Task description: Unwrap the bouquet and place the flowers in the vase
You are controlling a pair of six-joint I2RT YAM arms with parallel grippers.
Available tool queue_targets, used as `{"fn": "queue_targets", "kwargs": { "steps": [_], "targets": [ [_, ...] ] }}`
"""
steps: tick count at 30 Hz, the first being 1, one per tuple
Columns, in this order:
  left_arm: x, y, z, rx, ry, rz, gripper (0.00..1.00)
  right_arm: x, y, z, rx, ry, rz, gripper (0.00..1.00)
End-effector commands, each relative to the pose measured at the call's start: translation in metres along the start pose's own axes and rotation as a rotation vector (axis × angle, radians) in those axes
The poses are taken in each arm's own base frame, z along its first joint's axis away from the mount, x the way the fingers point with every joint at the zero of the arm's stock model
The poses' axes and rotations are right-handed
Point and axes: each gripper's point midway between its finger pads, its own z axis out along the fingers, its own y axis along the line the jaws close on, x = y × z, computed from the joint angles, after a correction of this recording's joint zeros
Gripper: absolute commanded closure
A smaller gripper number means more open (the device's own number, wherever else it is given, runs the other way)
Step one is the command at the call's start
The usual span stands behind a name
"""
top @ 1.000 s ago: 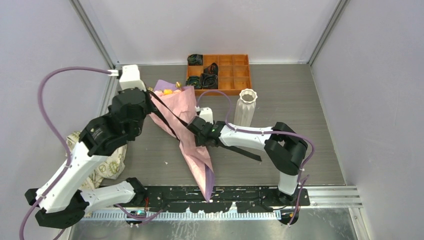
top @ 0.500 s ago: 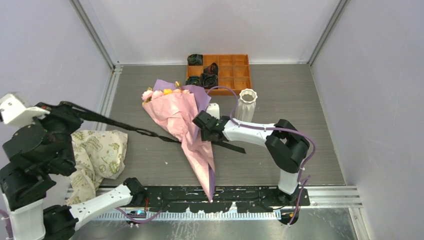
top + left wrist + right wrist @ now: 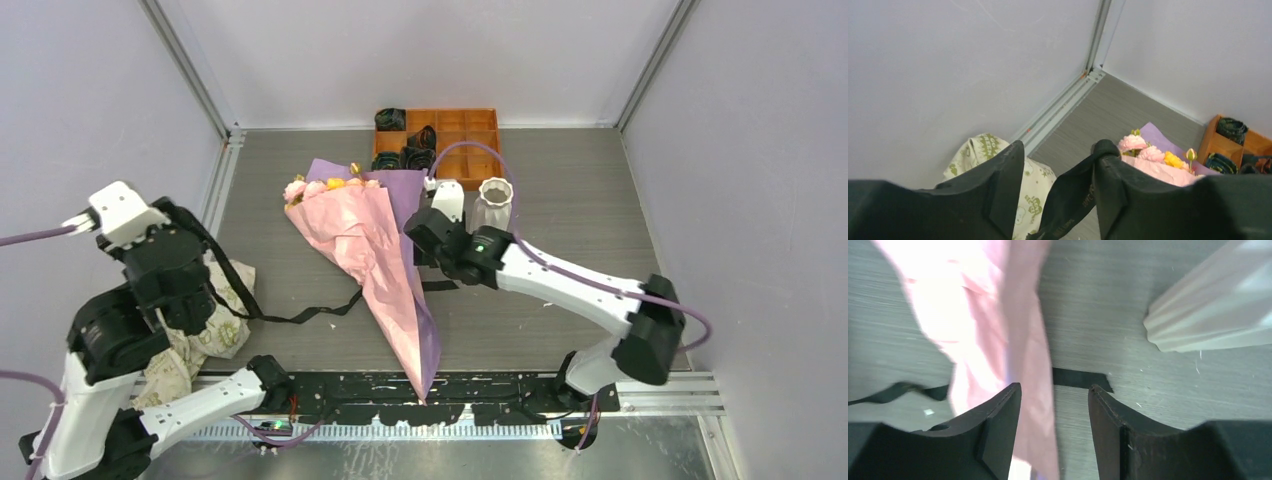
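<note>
From above I see the bouquet lying on the table, its tip toward the bases and the vase upright just to its right. On the left wrist camera, my left gripper stands parted, with the black ribbon slack between its fingers. On the right wrist camera, my right gripper is parted over the pink paper's edge, not pinching it.

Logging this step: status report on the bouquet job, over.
Left jaws open, black ribbon draped between them. Right jaws open over the bouquet edge. Bouquet wrapped, flat on table. Vase upright, close beside right arm.
</note>
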Motion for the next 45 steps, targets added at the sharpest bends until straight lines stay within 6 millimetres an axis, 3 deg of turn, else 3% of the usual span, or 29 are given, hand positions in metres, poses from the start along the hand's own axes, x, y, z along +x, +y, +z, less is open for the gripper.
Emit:
{"fn": "queue_targets", "kwargs": {
  "steps": [1,5,10,13,16,19,23,27,35,40,45],
  "targets": [
    [0.005,-0.037,0.003,0.058,0.003,0.019,0.39,-0.06,0.014,-0.068,-0.116,-0.168,0.026,0.41],
    [0.017,-0.05,0.004,0.076,0.025,0.047,0.3,-0.069,0.039,-0.087,-0.217,-0.165,0.0,0.41],
    [0.025,-0.047,0.004,0.078,0.026,0.005,0.29,-0.061,0.08,-0.079,-0.336,-0.092,-0.034,0.4],
    [0.025,-0.049,0.004,0.086,0.023,0.029,0.26,-0.049,0.106,-0.063,-0.385,-0.029,-0.076,0.38],
    [0.027,-0.05,0.006,0.062,0.017,0.063,0.24,-0.029,0.119,-0.029,-0.364,0.054,-0.106,0.38],
    [0.031,-0.048,0.008,0.013,0.004,0.099,0.2,-0.011,0.114,0.012,-0.326,0.147,-0.074,0.39],
    [0.04,-0.045,0.01,-0.022,0.003,0.108,0.17,0.003,0.088,0.06,-0.24,0.217,-0.006,0.39],
    [0.051,-0.054,0.008,0.057,0.061,0.032,0.19,0.006,0.066,0.088,-0.193,0.246,0.036,0.39],
    [0.079,-0.095,0.001,0.215,0.173,0.067,0.24,0.023,0.07,0.117,-0.204,0.32,0.05,0.4],
    [0.099,-0.101,-0.003,0.251,0.227,0.086,0.26,0.039,0.078,0.124,-0.256,0.356,0.097,0.43],
    [0.099,-0.093,-0.006,0.269,0.225,0.049,0.26,0.04,0.093,0.12,-0.333,0.37,0.123,0.73]
  ]
}}
